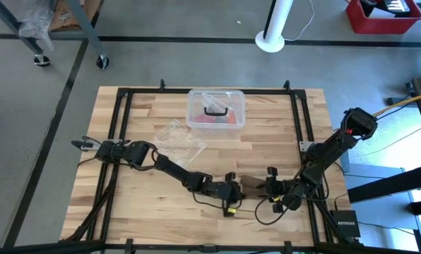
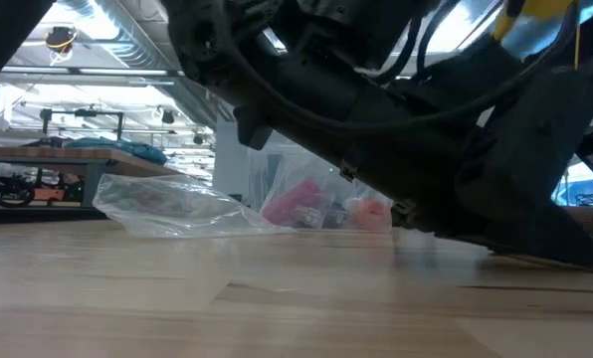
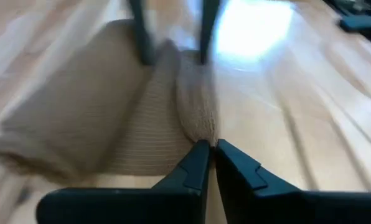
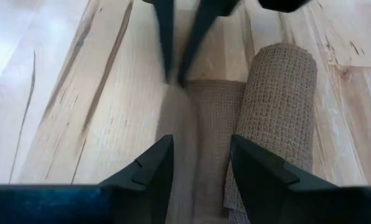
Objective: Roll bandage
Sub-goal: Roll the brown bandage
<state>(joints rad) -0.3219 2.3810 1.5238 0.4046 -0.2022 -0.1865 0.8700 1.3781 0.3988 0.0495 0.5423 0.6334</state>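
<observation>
Near edge of table (image 1: 147, 212), lower centre of high view: both grippers meet head-on over the bandage (image 1: 251, 188).

Left gripper (image 1: 233, 191) comes in from the left, low on the wood. Left wrist view: its fingers (image 3: 195, 167) are pinched together on the bandage edge (image 3: 195, 112), fabric bunched into a ridge right at the tips. Flat brown strip spreads to the left of that ridge in that frame; part of it looks folded or rolled at the lower left, too blurred to tell which.

Right gripper (image 1: 270, 190) comes in from the right, facing the left one. Right wrist view: fingers (image 4: 149, 167) apart, straddling the flat strip, nothing clamped. A partly rolled section of bandage (image 4: 279, 99) lies just right of the flat part in that frame, touching it. The left arm's two finger tips show at the top of the frame, closed on the strip's far end.

Low view: mostly dark arm bodies filling the upper right; only a bit of bandage visible there, at the right edge.

Further back, middle of the table: clear bag (image 1: 179, 140), crumpled, lying flat, upper left of the grippers, well apart from them. In low view the bag (image 2: 172, 207) sits at left centre.

Far edge, top centre: clear box (image 1: 216, 109) with black handle, red contents visible through it. Just beyond the bag.
</observation>
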